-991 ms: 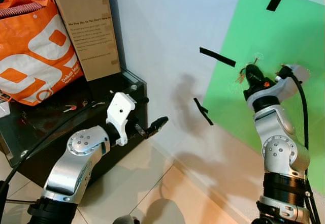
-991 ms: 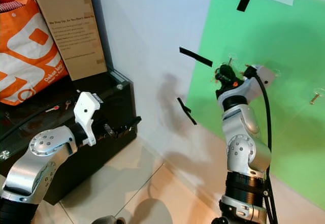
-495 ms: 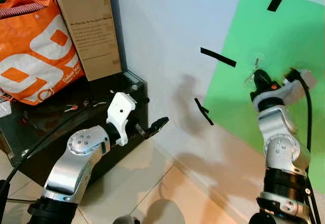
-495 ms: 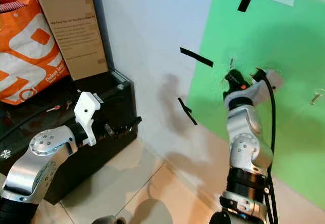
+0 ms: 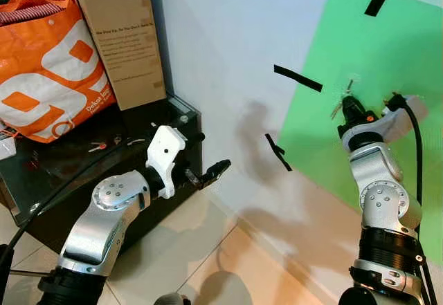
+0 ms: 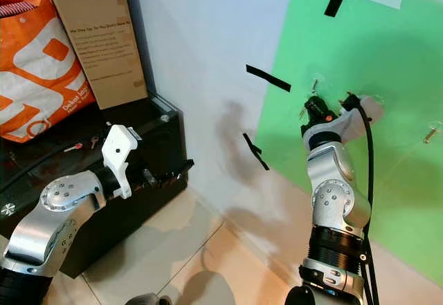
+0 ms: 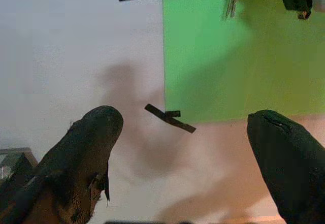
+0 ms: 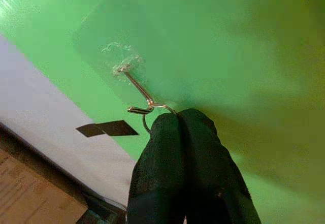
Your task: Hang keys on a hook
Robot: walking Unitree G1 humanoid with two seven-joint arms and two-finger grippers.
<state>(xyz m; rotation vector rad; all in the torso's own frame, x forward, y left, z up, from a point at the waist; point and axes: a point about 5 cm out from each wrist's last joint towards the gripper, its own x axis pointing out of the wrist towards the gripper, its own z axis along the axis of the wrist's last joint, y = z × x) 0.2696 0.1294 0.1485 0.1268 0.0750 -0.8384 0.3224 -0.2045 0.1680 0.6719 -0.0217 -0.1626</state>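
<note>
Up at the green panel [image 5: 387, 49] on the wall, in the left eye view, the right hand [image 5: 348, 104] is raised with its tip against the panel just below a small metal hook [image 5: 349, 84], and the keys [image 5: 338, 106] hang as a small bundle beside the fingers, close under the hook. The left hand [image 5: 214, 169] is held low and forward in front of a dark cabinet [image 5: 83, 173], its fingers apart and holding nothing; an orange bag [image 5: 48, 70] and a cardboard box [image 5: 121, 35] stand on the cabinet, and strips of black tape [image 5: 297, 78] are stuck to the white wall and the panel. From the right eye view the same scene shows the right hand [image 6: 315, 104] at the hook [image 6: 315, 84], with a second hook [image 6: 430, 134] further along the panel. Looking along the left wrist view, the two black fingers [image 7: 86, 153] stand wide apart (nothing between them), facing the wall and the panel [image 7: 244, 56]. Lastly, in the right wrist view the fingers [image 8: 203, 148] are pressed together on a thin wire key ring [image 8: 157, 107], which touches the bent end of the hook [image 8: 137, 88] fixed in the panel; whether the ring is fully over the hook cannot be told.
</note>
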